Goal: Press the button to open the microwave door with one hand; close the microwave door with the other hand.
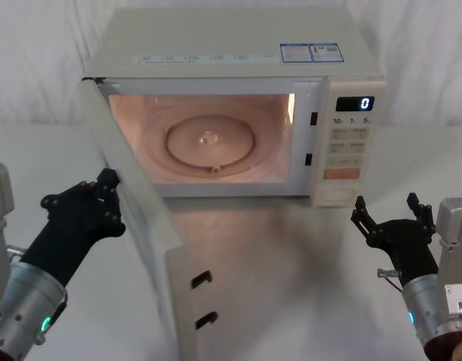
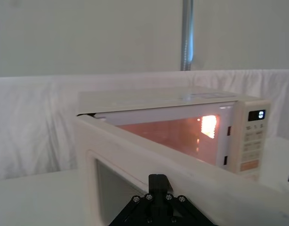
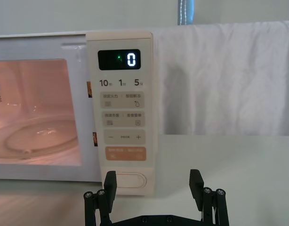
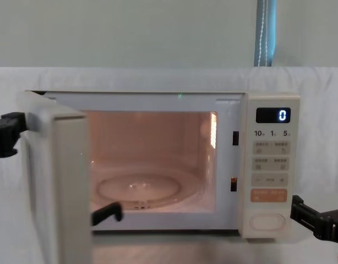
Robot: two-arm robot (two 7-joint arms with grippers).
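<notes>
White cloth covers the table (image 1: 306, 256) and hangs as a backdrop behind the microwave (image 1: 238, 45), which sits centre-top of the head frame w/ its cavity lit orange and the glass turntable (image 1: 208, 141) visible inside. Display reads 0.

Microwave door (image 1: 152, 248) is swung wide open, hinged at the left, running from upper left toward bottom centre of the head frame; two latch hooks show on its free edge.

Left gripper (image 1: 103, 197) is at lower left of the head frame, on the door's outer side, fingertips right against the door panel; in the left wrist view it points at the door near the window. Can't tell whether its fingers are open or closed.

Right gripper (image 1: 389, 214) is at lower right of the head frame, fingers spread open, holding nothing, just in front of the control panel and apart from it. Button (image 3: 127, 181) sits at the panel's bottom, below the orange key (image 3: 125, 153); in the right wrist view it's between the two open fingers.
</notes>
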